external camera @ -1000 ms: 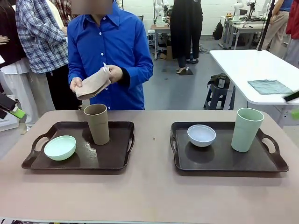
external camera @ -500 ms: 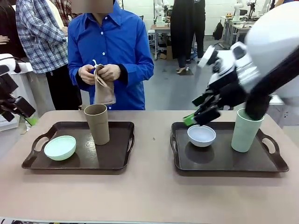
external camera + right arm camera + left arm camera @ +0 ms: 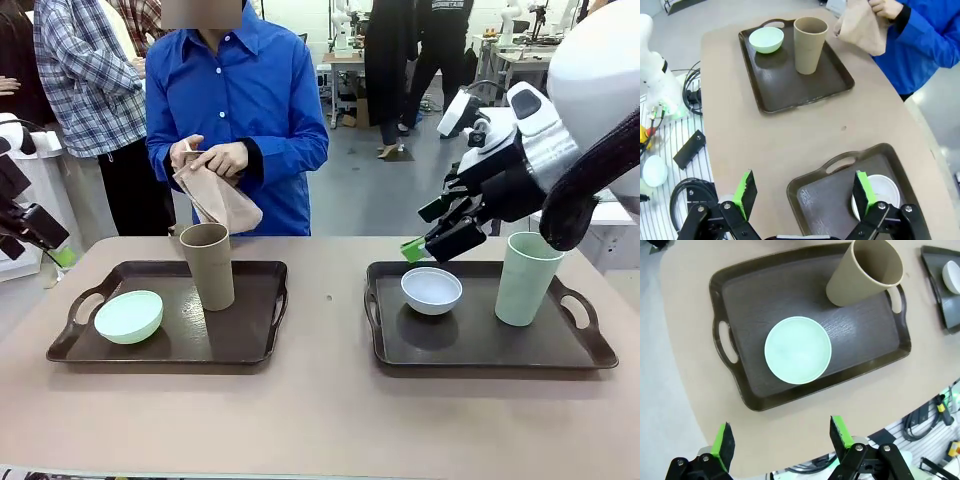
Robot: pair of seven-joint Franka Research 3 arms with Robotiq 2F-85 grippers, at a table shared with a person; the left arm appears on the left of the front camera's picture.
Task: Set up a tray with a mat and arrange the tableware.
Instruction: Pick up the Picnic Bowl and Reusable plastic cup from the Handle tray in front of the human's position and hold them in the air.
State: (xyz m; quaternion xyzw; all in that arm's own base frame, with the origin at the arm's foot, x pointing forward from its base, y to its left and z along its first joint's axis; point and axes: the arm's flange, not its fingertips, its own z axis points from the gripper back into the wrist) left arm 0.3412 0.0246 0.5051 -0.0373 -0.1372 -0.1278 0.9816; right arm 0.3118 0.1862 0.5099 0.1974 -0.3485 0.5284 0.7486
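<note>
1. My right gripper is spread wide with nothing in it. It hangs in the air over the far-left corner of the right tray, near the white bowl.
2. My left gripper is wide open and empty too, up by the left end of the table, looking down on the left tray.
3. Left tray: the mint-green bowl sits near-left and the tall tan-brown cup stands upright toward the far side. They're apart.
4. Right tray: the white bowl sits left of the middle and the tall pale-green cup stands upright on the right. They're not touching.
5. The mat, a tan cloth, is in the person's hands at the far side, held up above the tan-brown cup.
</note>
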